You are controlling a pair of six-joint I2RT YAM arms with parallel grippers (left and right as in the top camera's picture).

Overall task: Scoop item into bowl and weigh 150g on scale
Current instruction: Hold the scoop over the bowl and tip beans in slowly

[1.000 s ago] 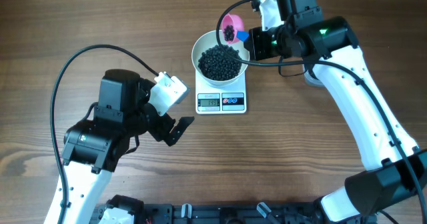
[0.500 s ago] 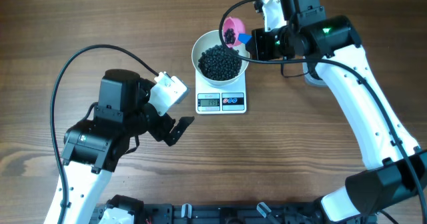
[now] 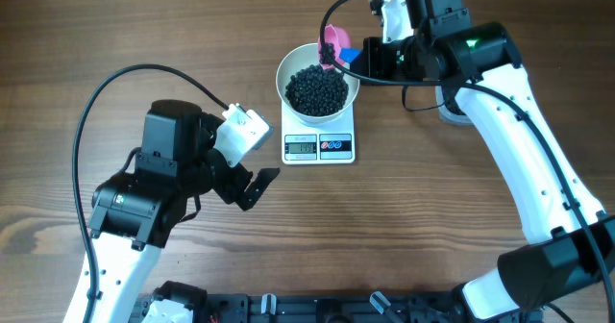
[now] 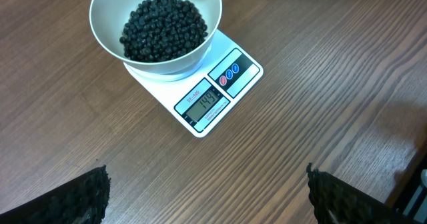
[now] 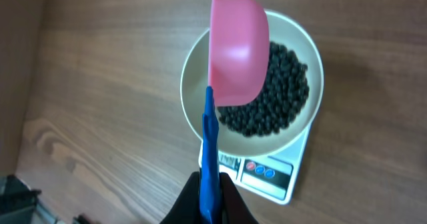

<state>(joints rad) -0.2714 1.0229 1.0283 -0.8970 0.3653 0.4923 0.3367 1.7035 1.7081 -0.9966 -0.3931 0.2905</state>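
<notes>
While the right gripper (image 5: 211, 196) is clamped shut on the flat blue handle (image 5: 209, 144) of a pink plastic scoop (image 5: 237, 45), the scoop hangs tipped on its side over the far right rim of the round plain white bowl (image 3: 288, 65). In the right wrist view only the scoop's smooth pink back shows, so what it holds cannot be told from there. From overhead, a dark patch sits at its mouth, too small to make out.

The bowl stands on the small flat white rectangular digital scale (image 3: 319, 148), at the middle of the brown wooden table (image 3: 432, 227), towards its far edge. A loose heap of small round black beads (image 3: 317, 89) fills the bowl's middle. The scale's grey display (image 4: 206, 103) faces the near side and seems to read 149, with a red and two blue buttons (image 4: 231, 73) just beside it.

The left gripper (image 3: 248, 186) hovers over bare wood, near and to the left of the scale, its jaws spread wide with nothing between them.
</notes>
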